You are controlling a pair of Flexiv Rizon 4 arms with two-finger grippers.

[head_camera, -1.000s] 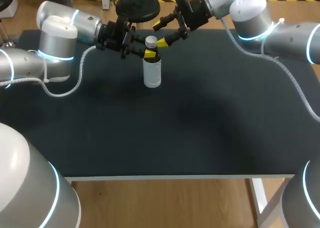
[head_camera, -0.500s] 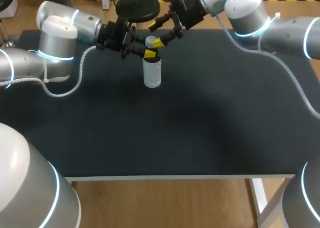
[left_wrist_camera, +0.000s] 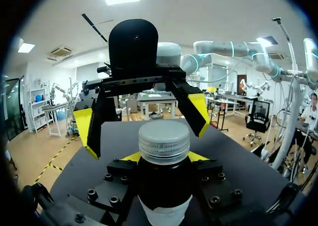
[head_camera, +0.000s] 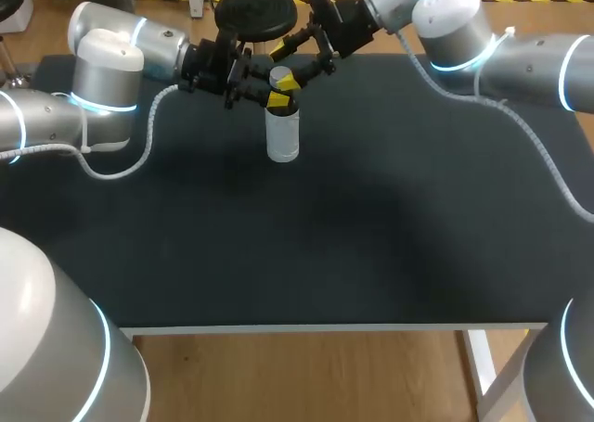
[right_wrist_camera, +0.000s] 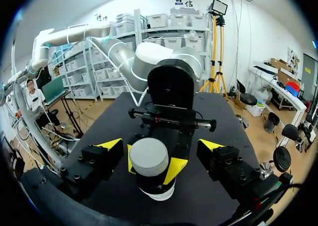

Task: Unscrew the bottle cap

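A white bottle (head_camera: 283, 136) with a dark neck and a grey-white cap (head_camera: 279, 72) stands upright at the back of the table. My left gripper (head_camera: 276, 100) is shut on the bottle just below the cap. In the left wrist view the bottle (left_wrist_camera: 164, 186) fills the space between its yellow tips. My right gripper (head_camera: 281, 68) comes in from the far side and stands open, with a finger on either side of the cap and clear of it. In the right wrist view the cap (right_wrist_camera: 148, 156) sits between that gripper's wide-apart fingers (right_wrist_camera: 213, 150).
The dark table top (head_camera: 371, 236) stretches toward the front edge (head_camera: 325, 327). A white cable (head_camera: 121, 170) from my left arm droops onto the table at the left. Another cable (head_camera: 548, 162) trails along my right arm.
My right gripper has moved left toward the bottle, and its open fingers now stand on either side of the cap. The left gripper and the bottle have stayed still.
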